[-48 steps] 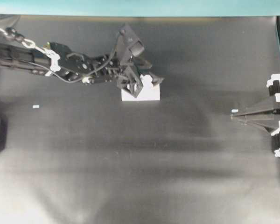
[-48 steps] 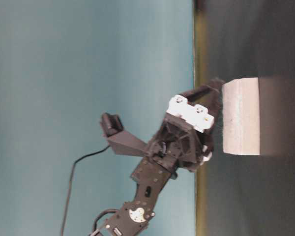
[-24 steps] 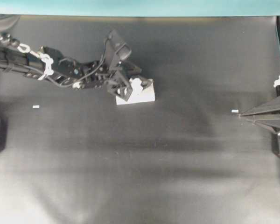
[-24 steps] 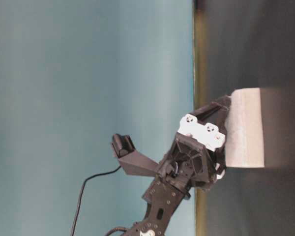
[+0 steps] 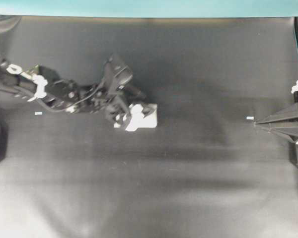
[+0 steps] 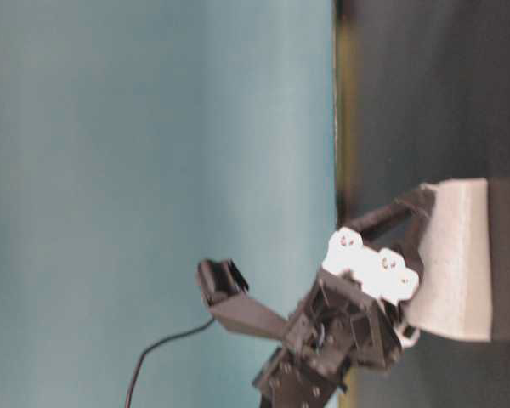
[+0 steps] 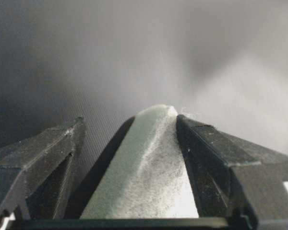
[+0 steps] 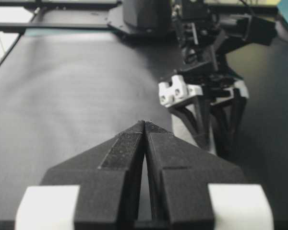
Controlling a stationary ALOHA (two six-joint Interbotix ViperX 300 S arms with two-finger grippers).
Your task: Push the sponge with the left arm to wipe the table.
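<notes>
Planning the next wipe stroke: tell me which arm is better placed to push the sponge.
Left. The left gripper already straddles the sponge, its fingers around it in the wrist view. The right gripper sits shut at the table edge, far from the sponge.

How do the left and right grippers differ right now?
The left gripper is open, its fingers straddling the sponge; the right gripper is shut and holds nothing. The left gripper works near the middle of the table; the right gripper sits at its edge, clear of the sponge. Both have black, tapered fingers.
</notes>
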